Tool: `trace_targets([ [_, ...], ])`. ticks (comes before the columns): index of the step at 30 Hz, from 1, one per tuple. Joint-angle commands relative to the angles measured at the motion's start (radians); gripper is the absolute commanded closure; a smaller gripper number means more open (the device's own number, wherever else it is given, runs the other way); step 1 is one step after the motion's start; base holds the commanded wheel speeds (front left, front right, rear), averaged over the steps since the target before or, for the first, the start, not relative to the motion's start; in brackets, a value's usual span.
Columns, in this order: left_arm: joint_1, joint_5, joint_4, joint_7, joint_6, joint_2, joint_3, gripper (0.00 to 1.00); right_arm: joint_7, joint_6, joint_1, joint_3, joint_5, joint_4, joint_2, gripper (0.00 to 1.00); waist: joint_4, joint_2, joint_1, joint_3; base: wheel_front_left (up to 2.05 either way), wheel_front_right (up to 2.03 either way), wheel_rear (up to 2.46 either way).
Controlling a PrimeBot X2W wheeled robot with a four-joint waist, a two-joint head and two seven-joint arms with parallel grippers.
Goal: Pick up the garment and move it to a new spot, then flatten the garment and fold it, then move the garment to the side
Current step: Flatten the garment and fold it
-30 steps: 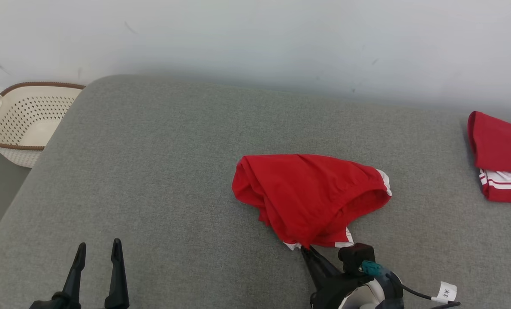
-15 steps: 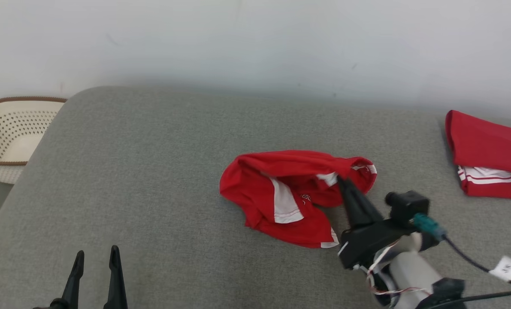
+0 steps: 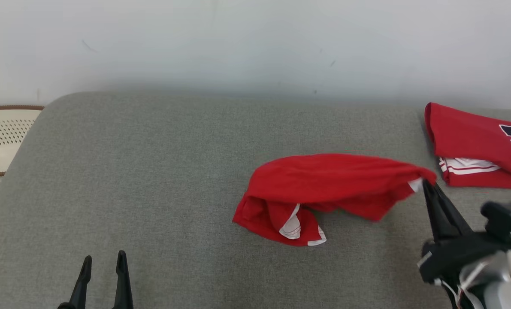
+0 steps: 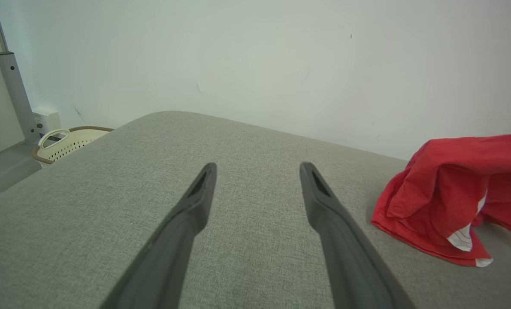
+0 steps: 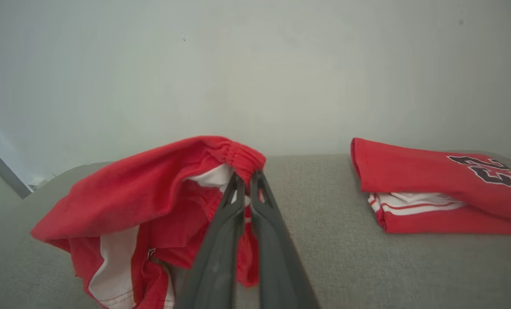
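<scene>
Head view: a grey woven-fabric padded surface (image 3: 152, 171) runs back to a plain white wall (image 3: 255, 38). A cream perforated plastic basket with a brown rim (image 3: 0, 137) sits past the surface's left edge, cut by the frame. A folded red jersey with white stripes and dark numerals (image 3: 465, 137) lies at far right, partly out of frame, near the crumpled red garment with white trim (image 3: 324, 189) but apart from it. The garment lies right of centre, its left end bunched on the surface and its right end drawn out to a point. The right gripper (image 3: 425, 183) is pinched tight on that point, and its wrist hides the surface at lower right. The left gripper (image 3: 104, 256) stands at lower left, fingers spread, well apart from the garment

Left wrist view: the basket stands far left beside a grey metal post (image 4: 10, 86). The garment is cut off by the right edge. The two dark fingers stand wide apart over bare grey fabric, with nothing between them

Right wrist view: the folded jersey lies to the right, clear of the garment, its numerals partly cut off. The hanging cloth hides the surface behind it. The fingers meet on the garment's gathered hem
</scene>
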Motion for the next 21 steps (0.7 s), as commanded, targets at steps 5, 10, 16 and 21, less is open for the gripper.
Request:
trace_targets([
  [5,0.0,-0.012,0.005,-0.004,0.003,0.0,0.004,0.0,0.113,0.0,0.142,-0.071,-0.004,-0.109,0.036,1.0,-0.011,0.0,0.0,0.01,0.0,0.0,0.0],
  [10,-0.016,-0.015,0.007,-0.004,0.004,0.0,-0.012,0.0,0.207,0.0,0.243,-0.108,0.017,-0.18,0.063,1.0,-0.016,0.0,0.0,0.016,0.0,0.0,0.0],
  [16,-0.005,-0.013,0.012,-0.004,0.0,0.0,-0.009,0.0,0.284,0.0,0.302,-0.075,0.05,-0.274,0.048,1.0,-0.023,0.0,0.0,0.017,0.0,0.0,0.0],
  [21,-0.003,-0.012,0.008,-0.004,0.0,0.0,-0.001,0.0,0.362,0.0,0.309,-0.029,0.125,-0.408,0.025,1.0,-0.03,0.0,0.0,0.025,0.0,0.0,0.0],
])
